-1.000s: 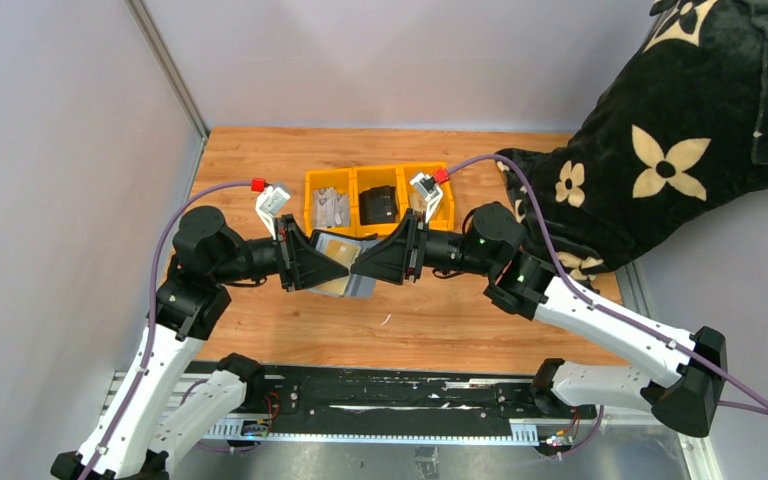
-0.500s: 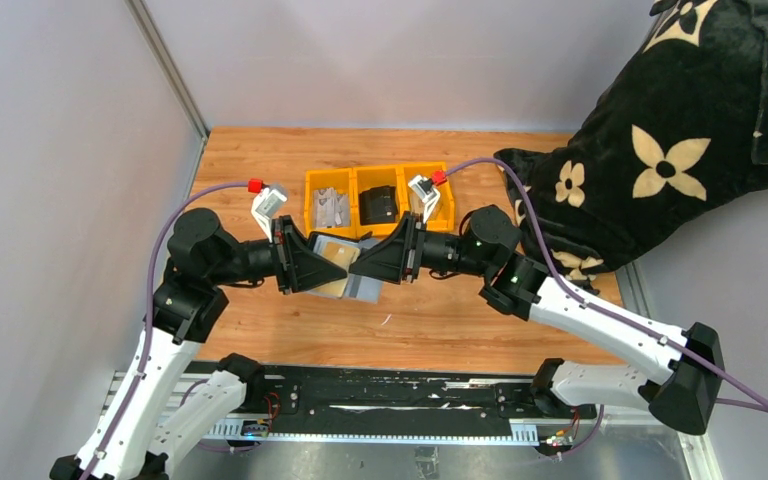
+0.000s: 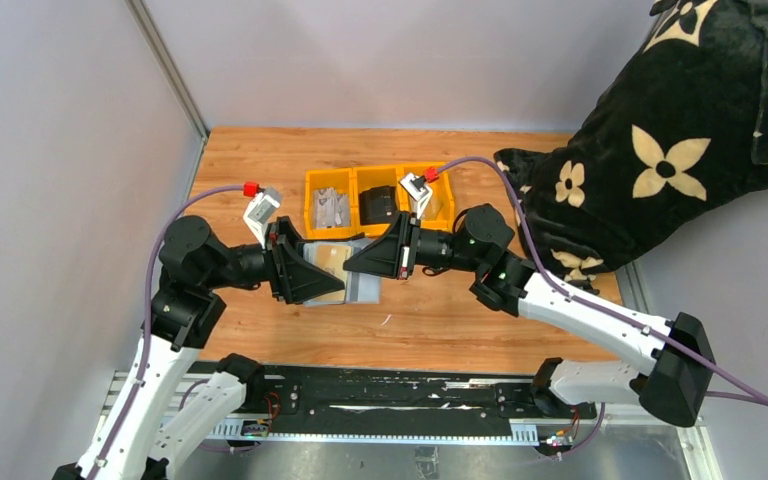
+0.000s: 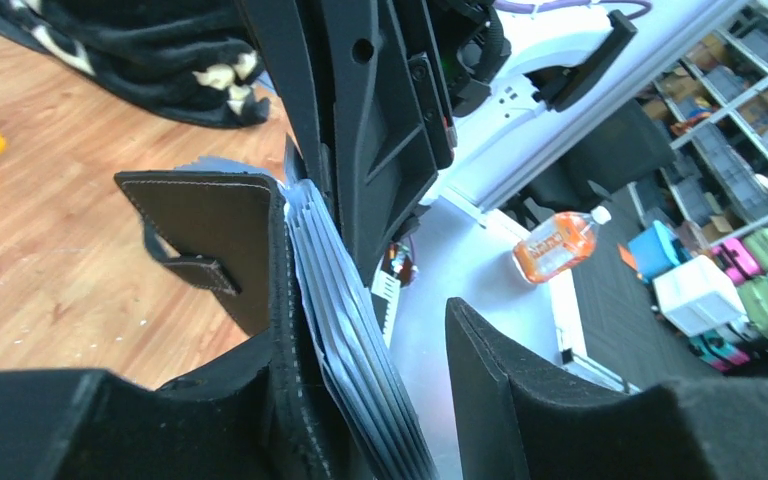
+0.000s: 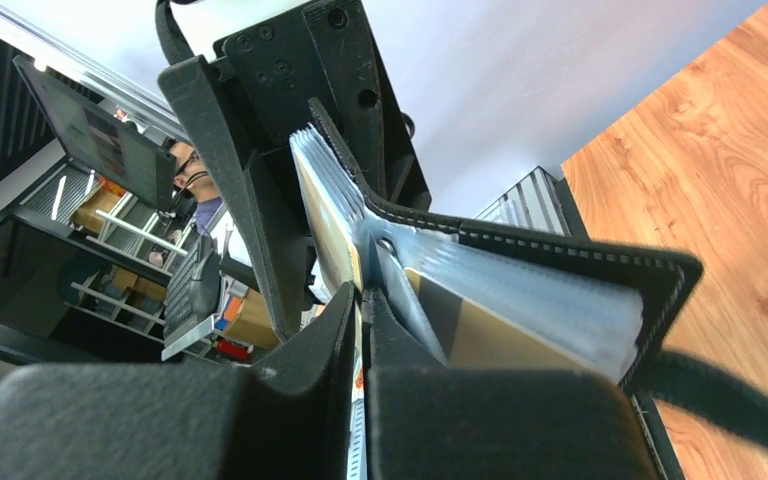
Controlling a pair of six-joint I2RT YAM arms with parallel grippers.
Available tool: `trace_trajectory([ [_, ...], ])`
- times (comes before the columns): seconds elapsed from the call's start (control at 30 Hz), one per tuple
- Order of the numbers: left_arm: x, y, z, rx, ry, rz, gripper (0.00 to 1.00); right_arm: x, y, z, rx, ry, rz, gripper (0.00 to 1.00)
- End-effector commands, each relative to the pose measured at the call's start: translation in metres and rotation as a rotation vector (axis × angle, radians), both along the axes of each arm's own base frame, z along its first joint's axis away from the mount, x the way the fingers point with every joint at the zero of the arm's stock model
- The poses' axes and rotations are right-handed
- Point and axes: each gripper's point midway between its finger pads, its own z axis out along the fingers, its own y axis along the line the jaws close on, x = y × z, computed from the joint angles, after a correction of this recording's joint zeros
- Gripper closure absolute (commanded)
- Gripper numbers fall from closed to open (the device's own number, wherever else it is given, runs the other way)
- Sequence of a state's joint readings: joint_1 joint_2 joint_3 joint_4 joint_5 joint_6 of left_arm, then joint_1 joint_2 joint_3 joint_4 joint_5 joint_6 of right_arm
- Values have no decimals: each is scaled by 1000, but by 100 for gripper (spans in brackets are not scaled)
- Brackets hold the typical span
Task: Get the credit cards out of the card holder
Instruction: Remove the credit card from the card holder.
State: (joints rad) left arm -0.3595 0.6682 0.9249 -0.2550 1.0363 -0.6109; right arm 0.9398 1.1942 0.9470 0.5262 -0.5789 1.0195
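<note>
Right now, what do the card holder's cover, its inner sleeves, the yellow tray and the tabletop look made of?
Card holder cover: black leather or leatherette, matte, pale stitching along the edge. Its sleeves: thin clear plastic, glossy, bluish-translucent. Tray: yellow moulded plastic, smooth. Table: wood or wood-look laminate; grain shows, which one is unclear.
</note>
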Motion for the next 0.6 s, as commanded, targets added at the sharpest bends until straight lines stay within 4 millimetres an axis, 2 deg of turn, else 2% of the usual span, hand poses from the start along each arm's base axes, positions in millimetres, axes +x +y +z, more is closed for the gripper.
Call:
trace_trajectory([
  [0.0,-29,-2,11,-45,-5,-158,51,6,-7,8,46,-19,-41,97],
  [0.07,-31,-2,13,-53,2,-169,52,4,-8,7,49,-22,-32,98],
  [0.23,-33,-2,17,-63,13,-178,61,-6,-15,8,75,-32,-1,100],
  [0.4,-31,-3,17,-59,17,-175,80,-14,-23,8,96,-45,8,100],
  [0.57,-28,-3,18,-44,18,-171,81,-14,-29,1,51,-57,-20,100],
])
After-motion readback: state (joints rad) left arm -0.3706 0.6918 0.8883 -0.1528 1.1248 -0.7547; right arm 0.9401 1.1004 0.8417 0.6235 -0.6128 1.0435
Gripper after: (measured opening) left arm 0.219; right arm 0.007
